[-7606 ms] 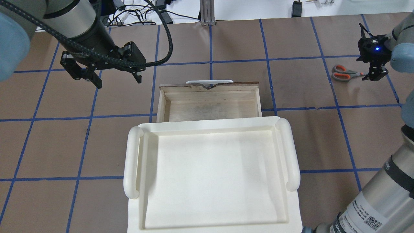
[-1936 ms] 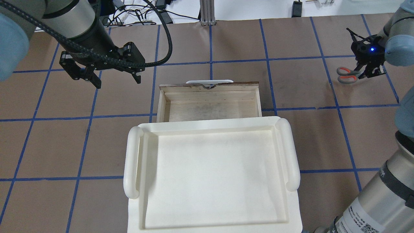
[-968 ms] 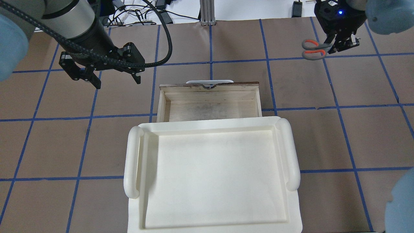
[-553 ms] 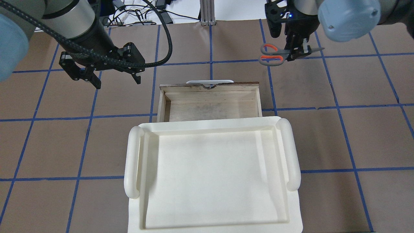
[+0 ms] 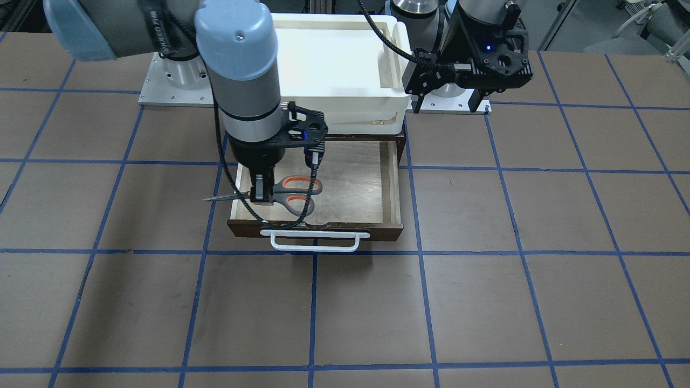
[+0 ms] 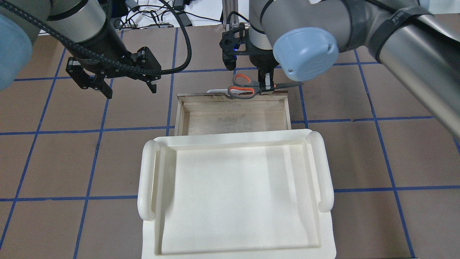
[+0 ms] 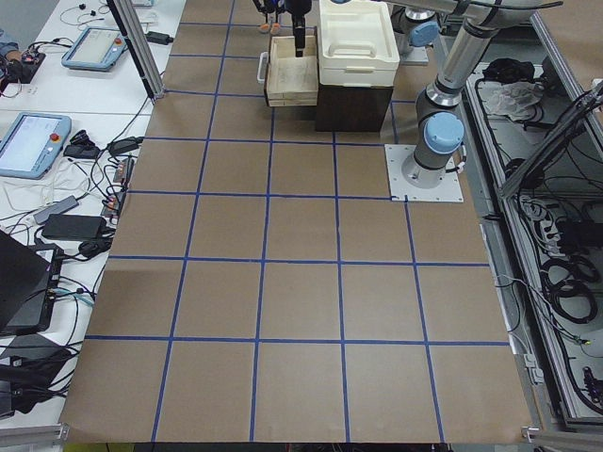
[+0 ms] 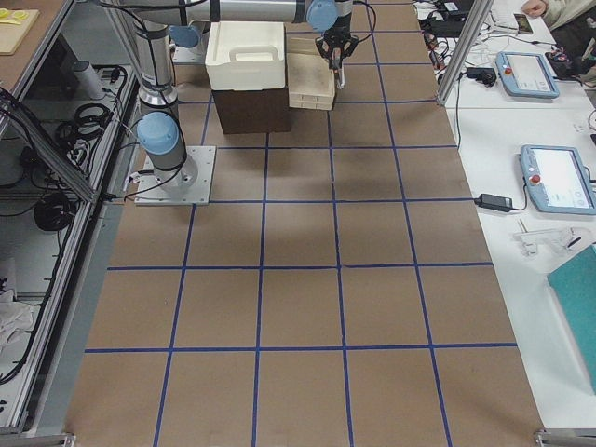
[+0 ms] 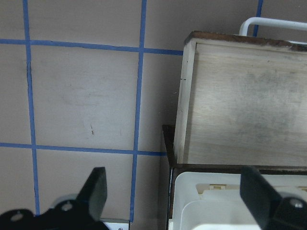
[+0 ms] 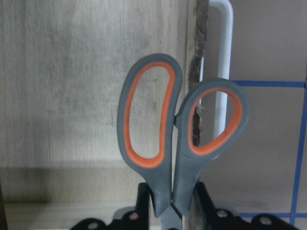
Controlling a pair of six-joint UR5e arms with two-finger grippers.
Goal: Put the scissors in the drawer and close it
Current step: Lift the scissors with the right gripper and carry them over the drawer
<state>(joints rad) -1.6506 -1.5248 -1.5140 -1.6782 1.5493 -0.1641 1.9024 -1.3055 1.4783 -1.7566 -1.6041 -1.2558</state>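
Note:
The scissors (image 5: 291,195), grey handles lined orange, hang level in the air with my right gripper (image 5: 260,195) shut on them near the pivot. In the overhead view the scissors (image 6: 242,86) sit over the drawer's (image 6: 233,120) far front edge, with my right gripper (image 6: 266,86) beside the loops. In the right wrist view one loop of the scissors (image 10: 177,134) is above the pale drawer floor (image 10: 72,96) and the other above the front board and white handle. The drawer (image 5: 350,183) stands pulled out. My left gripper (image 6: 131,88) hovers open and empty to the drawer's left.
A white tray (image 6: 143,180) sits on the dark cabinet above the drawer's rear part. The left wrist view shows the drawer's side wall (image 9: 184,96) and brown paper with blue tape lines. Side benches hold tablets and cables.
My right gripper took hold of the scissors at the table's far right, lifted them and carried them leftward to above the drawer's front edge. The left arm has not moved.

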